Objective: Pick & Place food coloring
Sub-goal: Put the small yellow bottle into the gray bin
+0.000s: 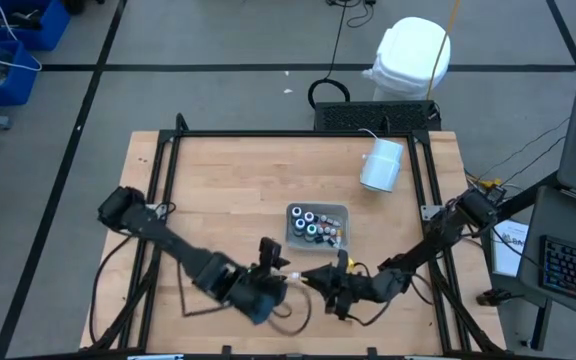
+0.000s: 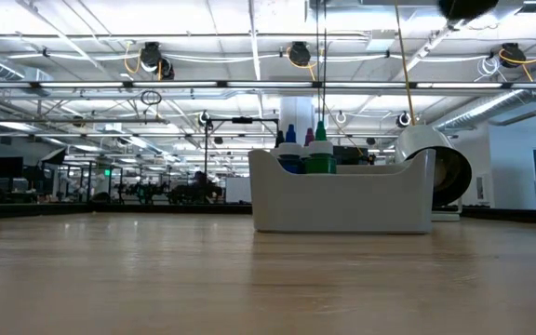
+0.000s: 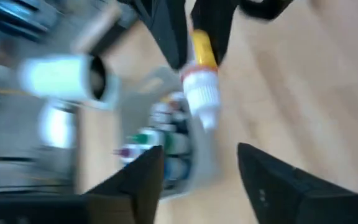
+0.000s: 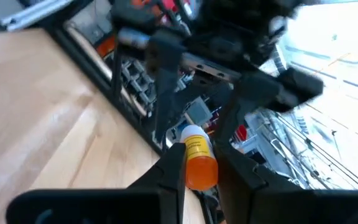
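While our right gripper (image 4: 194,168) is pinching the light, slick orange bottle (image 4: 199,160) by its body, our left gripper's (image 3: 201,168) jaws are standing open near it.

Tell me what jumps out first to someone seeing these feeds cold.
The two hands meeting near the table's front edge, below the grey tray: the right hand is shut on a small yellow food coloring bottle, and the left hand faces it with fingers open. Next comes that tray, crowded with little bottles. Then the big white cylinder lying on its side behind it, toward the table's far right.
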